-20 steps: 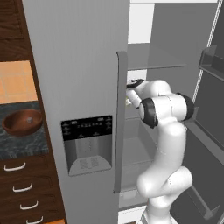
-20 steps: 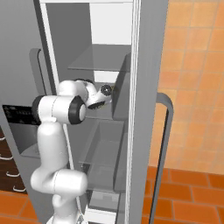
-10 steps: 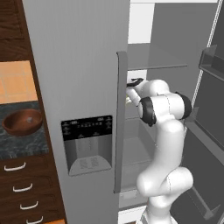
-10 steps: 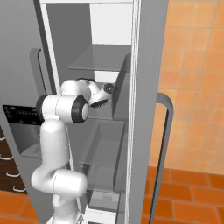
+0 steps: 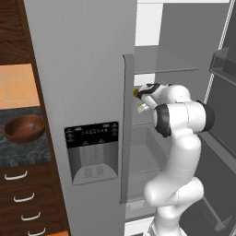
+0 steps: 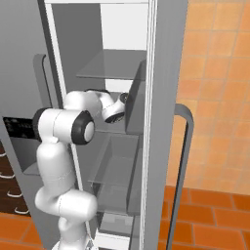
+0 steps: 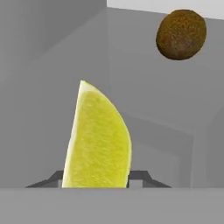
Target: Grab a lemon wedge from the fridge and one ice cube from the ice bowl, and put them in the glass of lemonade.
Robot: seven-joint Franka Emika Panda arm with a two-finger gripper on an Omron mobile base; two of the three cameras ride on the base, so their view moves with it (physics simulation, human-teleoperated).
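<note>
Inside the fridge (image 5: 83,92), the tool (image 7: 95,181) seemed closed on the wedge (image 7: 97,140); the ice and both drops were left.

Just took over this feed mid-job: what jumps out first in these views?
The lemon wedge dominates the hand view, standing upright right at the gripper, with a round brown item beyond it at upper right. In the base views the white arm reaches into the open fridge at mid-shelf height. The ice bowl sits on the dark counter left of the fridge.
</note>
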